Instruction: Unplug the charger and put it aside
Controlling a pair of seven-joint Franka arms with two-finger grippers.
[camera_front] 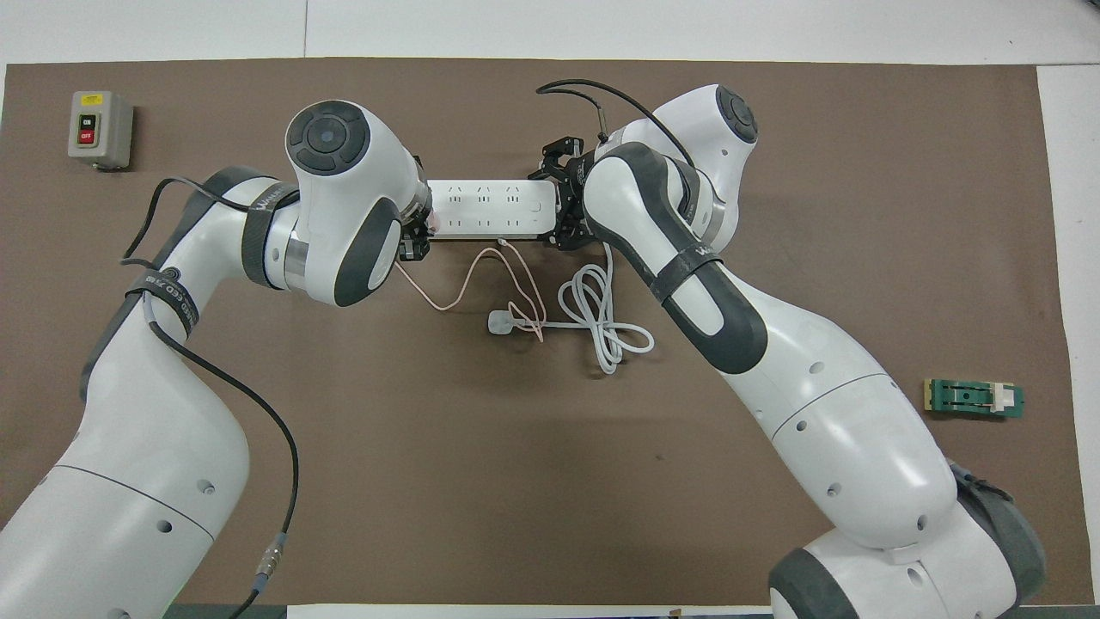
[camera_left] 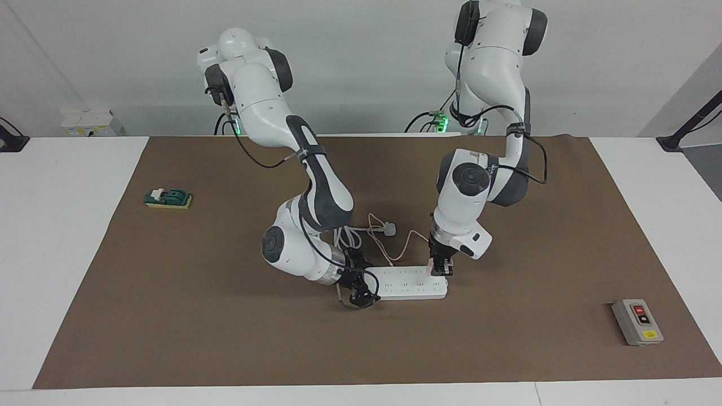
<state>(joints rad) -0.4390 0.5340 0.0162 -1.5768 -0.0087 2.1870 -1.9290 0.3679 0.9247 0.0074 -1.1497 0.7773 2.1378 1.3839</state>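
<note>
On the mat (camera_left: pixel 225 316), left end effector (camera_left: pixel 440 269) grips charger (camera_left: pixel 432 264).

From overhead, the left arm's wrist hides the charger (camera_left: pixel 431 265) and one end of the power strip (camera_front: pixel 490 209); both arms' bases are cut off.
</note>
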